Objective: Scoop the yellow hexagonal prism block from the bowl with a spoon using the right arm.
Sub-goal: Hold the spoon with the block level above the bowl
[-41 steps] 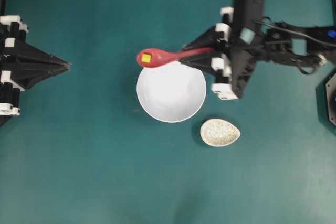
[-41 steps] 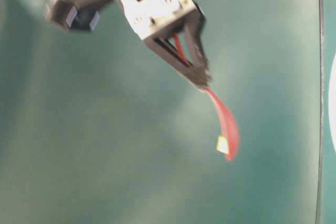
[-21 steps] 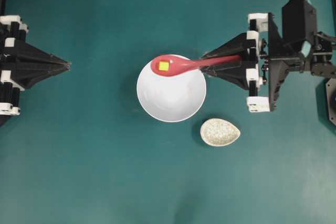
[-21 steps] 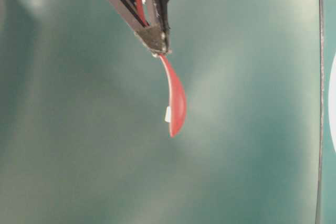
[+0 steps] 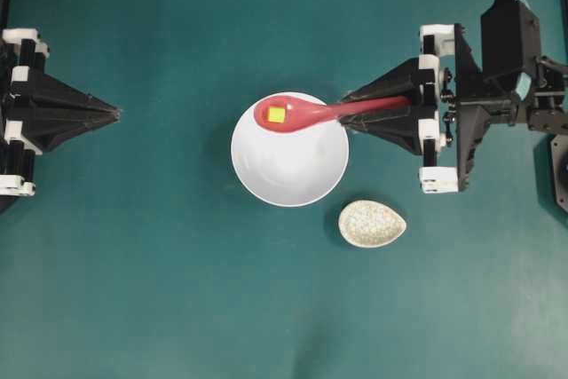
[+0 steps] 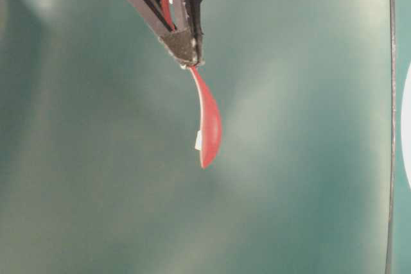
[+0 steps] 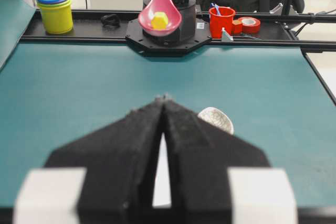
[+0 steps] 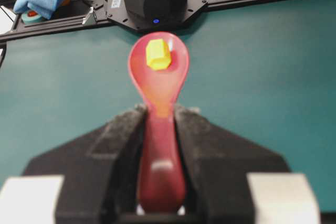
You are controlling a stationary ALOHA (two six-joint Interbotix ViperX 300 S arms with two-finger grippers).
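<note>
My right gripper (image 5: 348, 109) is shut on the handle of the pink-red spoon (image 5: 306, 114), which reaches left over the far rim of the white bowl (image 5: 289, 166). The yellow hexagonal prism block (image 5: 277, 114) lies in the spoon's scoop, held in the air above the bowl. From the right wrist the block (image 8: 157, 54) sits in the scoop (image 8: 159, 69), with the handle clamped between the fingers (image 8: 118, 129). In the table-level view the spoon (image 6: 209, 129) hangs from the gripper (image 6: 186, 52). My left gripper (image 5: 114, 114) rests shut at the table's left edge, empty.
A small speckled oval spoon rest (image 5: 372, 224) lies just right of the bowl's near side. Beyond the table the left wrist view shows a yellow cup (image 7: 54, 11), a red cup (image 7: 222, 21) and a tape roll (image 7: 250, 24).
A second ago the spoon with the block pointed over the bowl's far left rim; the right arm swung back and straightened, and the scoop now hovers above the bowl's far part. Left arm unmoved.
</note>
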